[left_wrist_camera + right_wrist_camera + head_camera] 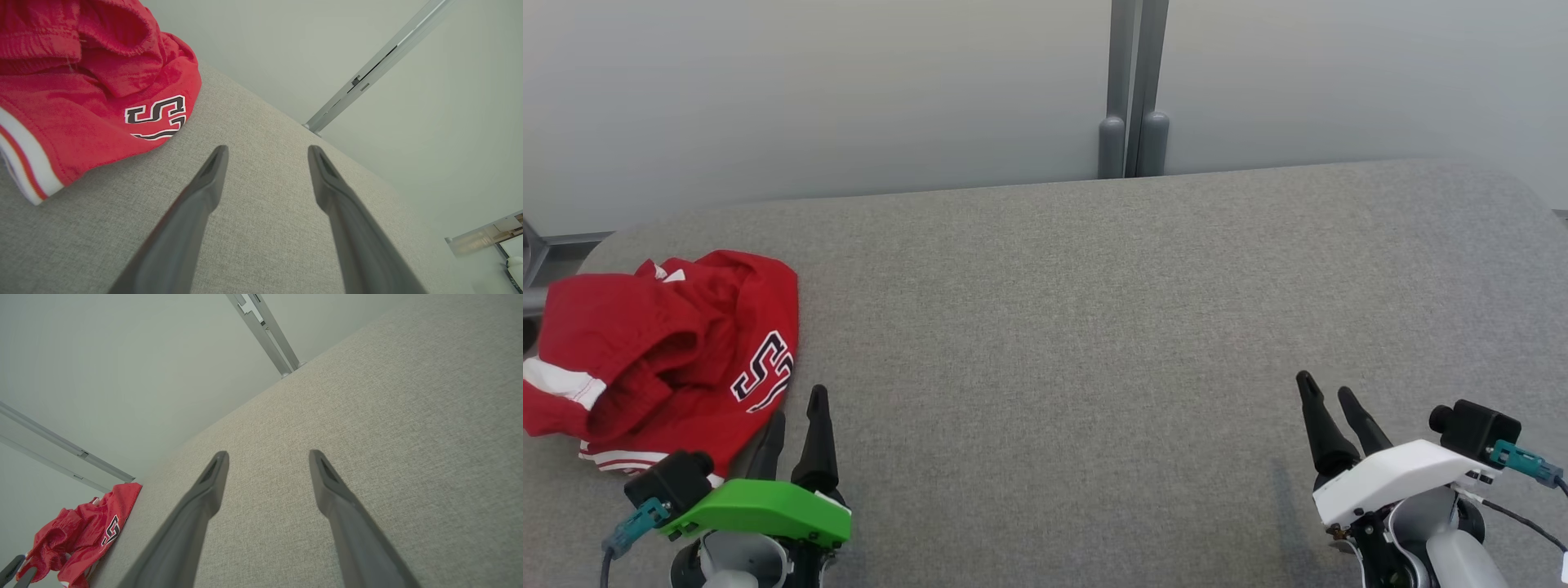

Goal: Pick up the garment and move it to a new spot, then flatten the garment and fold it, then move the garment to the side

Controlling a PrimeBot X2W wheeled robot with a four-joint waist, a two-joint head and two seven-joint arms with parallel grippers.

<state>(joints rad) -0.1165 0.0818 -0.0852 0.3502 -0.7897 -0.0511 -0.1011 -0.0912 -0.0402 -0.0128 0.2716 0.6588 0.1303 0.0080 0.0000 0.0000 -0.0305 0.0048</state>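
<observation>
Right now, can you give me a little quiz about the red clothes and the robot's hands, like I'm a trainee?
1. True or false: the red garment lies crumpled at the left end of the grey fabric surface.
2. Which gripper is nearer the garment? A) left gripper B) right gripper
3. Fill in the blank: both grippers are ____ and hold nothing.
Key: 1 true; 2 A; 3 open.
</observation>
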